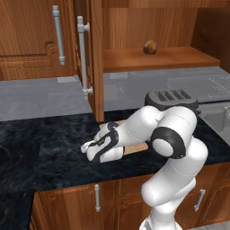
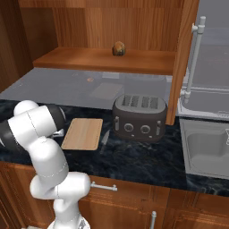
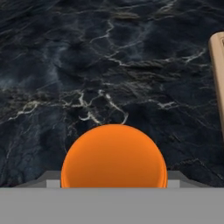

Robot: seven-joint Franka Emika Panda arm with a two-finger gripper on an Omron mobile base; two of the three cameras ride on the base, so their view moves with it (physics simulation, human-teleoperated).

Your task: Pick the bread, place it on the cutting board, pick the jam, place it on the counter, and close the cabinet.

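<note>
Bread point(image 1: 150, 47): the small brown mottled lump is sitting on the wooden cabinet shelf, in the upper right of the left base view and at the upper centre of the right base view point(image 2: 118, 48); it is lying well apart from the arm.
Jam point(image 3: 114, 156): the orange rounded jar is showing at the bottom centre of the hand view, right at the end effector and just over the dark marbled stone.
Cutting board point(image 2: 83, 133): the light-tan rectangle is lying flat on the worktop at centre left of the right base view, just beside the toaster; in the left base view the arm is covering most of it, and in the hand view its edge point(image 3: 218, 72) is running along the right border, apart from the jam.
End effector point(image 1: 88, 148): it is hanging low over the worktop at centre left of the left base view; I cannot tell whether it is open or closed, nor whether it is gripping the jam, since the fingertips are hidden.
Worktop point(image 1: 40, 148): the dark marbled stone is spreading across the middle of both base views.
Cabinet point(image 1: 92, 58): its door is standing open, edge-on, in the upper left of the left base view, with a long grey bar handle point(image 1: 82, 58) on it.
Toaster point(image 2: 139, 117): the dark 4-slot toaster is standing on the worktop at the centre of the right base view.
Sink point(image 2: 210, 152): a grey basin is sitting at the right edge of the right base view.
</note>
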